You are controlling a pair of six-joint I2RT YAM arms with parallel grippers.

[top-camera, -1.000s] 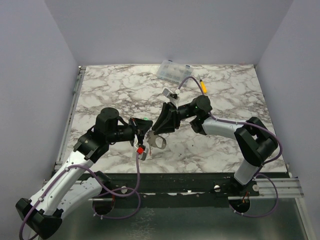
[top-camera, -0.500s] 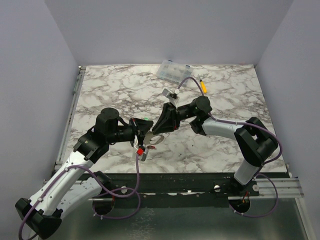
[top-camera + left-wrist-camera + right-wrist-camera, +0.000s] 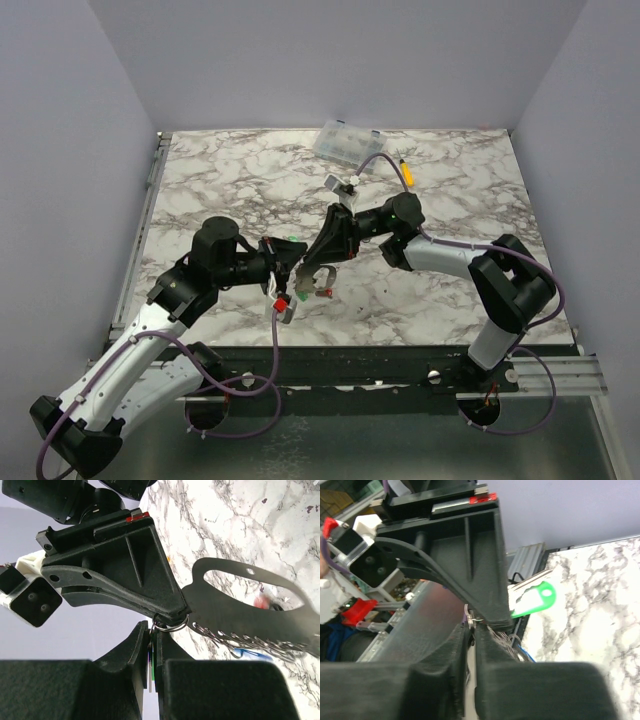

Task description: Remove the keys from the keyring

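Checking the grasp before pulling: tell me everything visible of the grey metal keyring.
The grey metal keyring is a flat oblong loop with a long opening and a small hole. It hangs above the marble table, one end pinched by the black right gripper; a small wire ring sits there, a chain along its edge.

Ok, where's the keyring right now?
Top view, centre-front: the keyring hangs just under the meeting tips of the left gripper and right gripper.
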